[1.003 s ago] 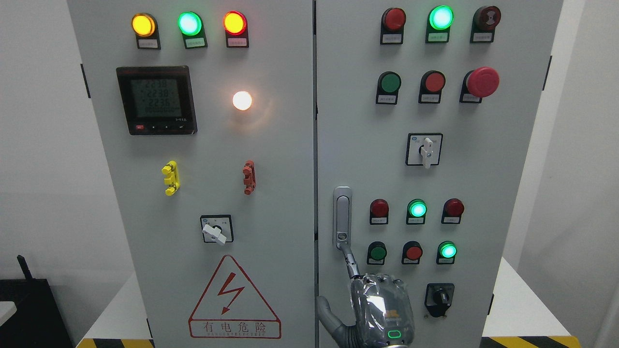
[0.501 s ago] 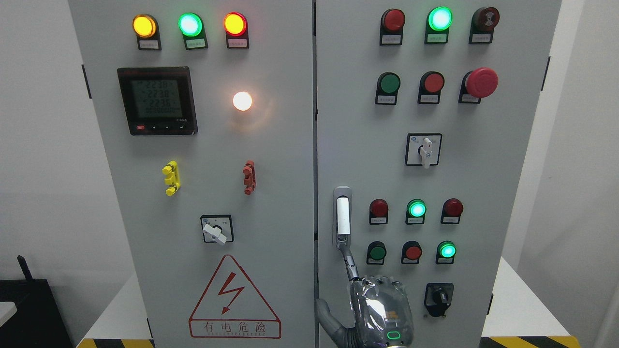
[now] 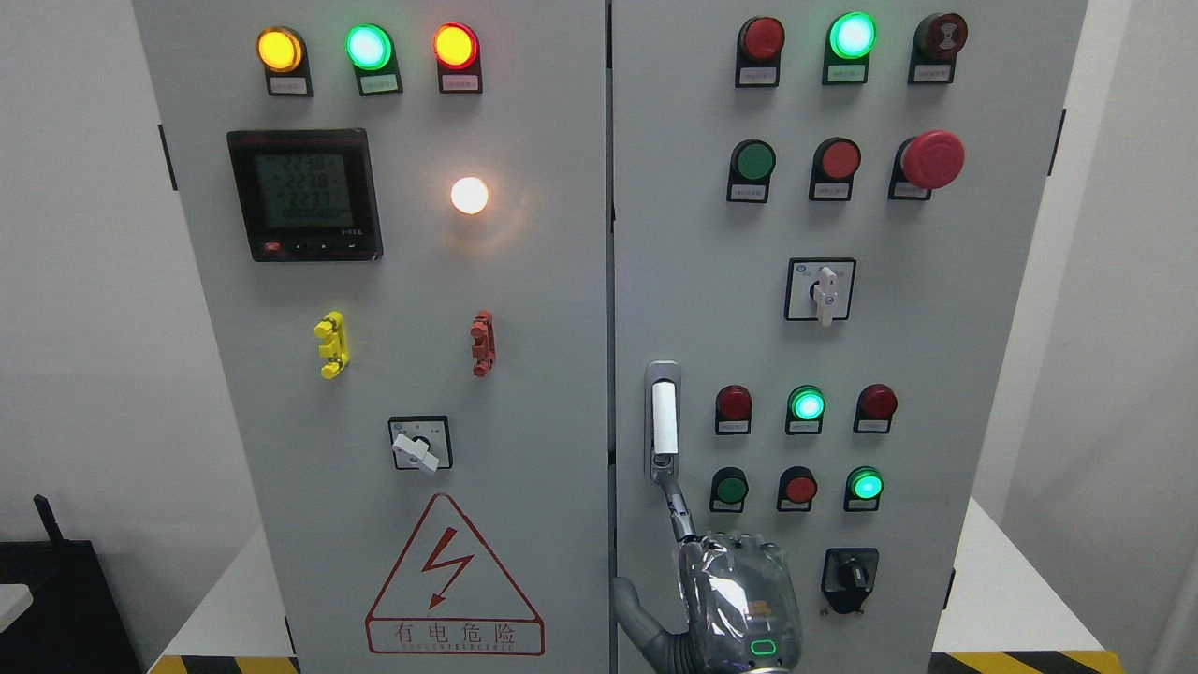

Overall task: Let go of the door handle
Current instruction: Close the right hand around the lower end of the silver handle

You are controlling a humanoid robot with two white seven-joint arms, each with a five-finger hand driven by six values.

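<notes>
At the bottom edge, just right of the seam between the two cabinet doors, I have the right hand point(image 3: 739, 599) raised with its back toward the camera and a clear plastic wrap over it. Its index finger point(image 3: 680, 510) is stretched straight up and a little to the left, and the tip touches the lower end of the door handle point(image 3: 664, 417). The thumb point(image 3: 632, 608) sticks out to the left, near the seam. The other fingers look folded down behind the knuckles, though the wrap and the angle keep me from being sure. Nothing is wrapped or gripped by the hand; only that one fingertip makes contact.

The handle stands upright directly above the fingertip, on the left margin of the right door point(image 3: 945, 393), a silver frame with a pale bar inside it. To the right of the extended finger sit a dark green button point(image 3: 728, 489) and a red button point(image 3: 800, 489), with a lit green lamp point(image 3: 867, 486) further right. A black rotary switch point(image 3: 850, 573) lies just right of the knuckles. Across the seam, left of the thumb, the red warning triangle point(image 3: 454, 580) is on the left door point(image 3: 543, 309). The left arm does not show.
</notes>
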